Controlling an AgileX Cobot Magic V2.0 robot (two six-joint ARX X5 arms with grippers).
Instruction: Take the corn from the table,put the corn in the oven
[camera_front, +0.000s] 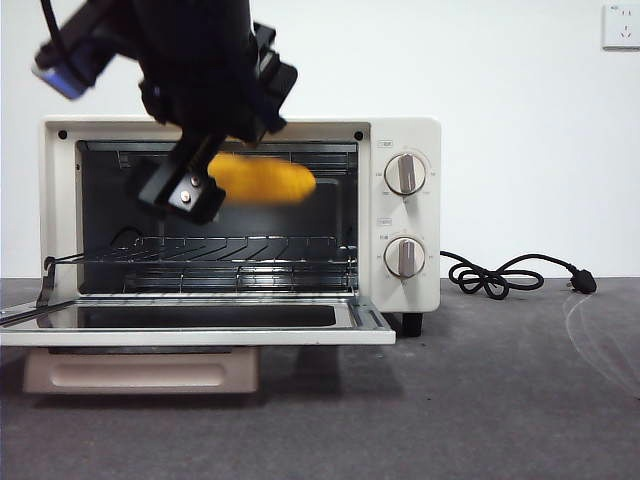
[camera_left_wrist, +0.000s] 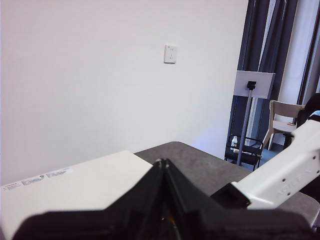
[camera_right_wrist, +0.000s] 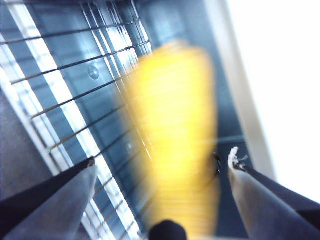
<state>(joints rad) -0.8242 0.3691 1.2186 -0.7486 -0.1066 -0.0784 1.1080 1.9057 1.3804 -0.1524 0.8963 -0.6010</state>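
Note:
The corn (camera_front: 265, 182) is a blurred yellow cob in mid-air inside the oven's (camera_front: 405, 215) open mouth, above the wire rack (camera_front: 230, 250). My right gripper (camera_front: 185, 190) hangs in front of the opening, just left of the corn. In the right wrist view its jaws (camera_right_wrist: 162, 155) stand wide open on either side of the smeared corn (camera_right_wrist: 175, 145), with gaps showing on both sides. My left gripper (camera_left_wrist: 165, 167) is shut with nothing in it, above the oven's white top (camera_left_wrist: 75, 185), facing the wall.
The oven door (camera_front: 200, 325) lies folded down flat toward the front, over the dark grey table (camera_front: 480, 400). A black cord (camera_front: 500, 275) with a plug lies coiled to the right of the oven. A wall socket (camera_front: 620, 25) sits high on the right.

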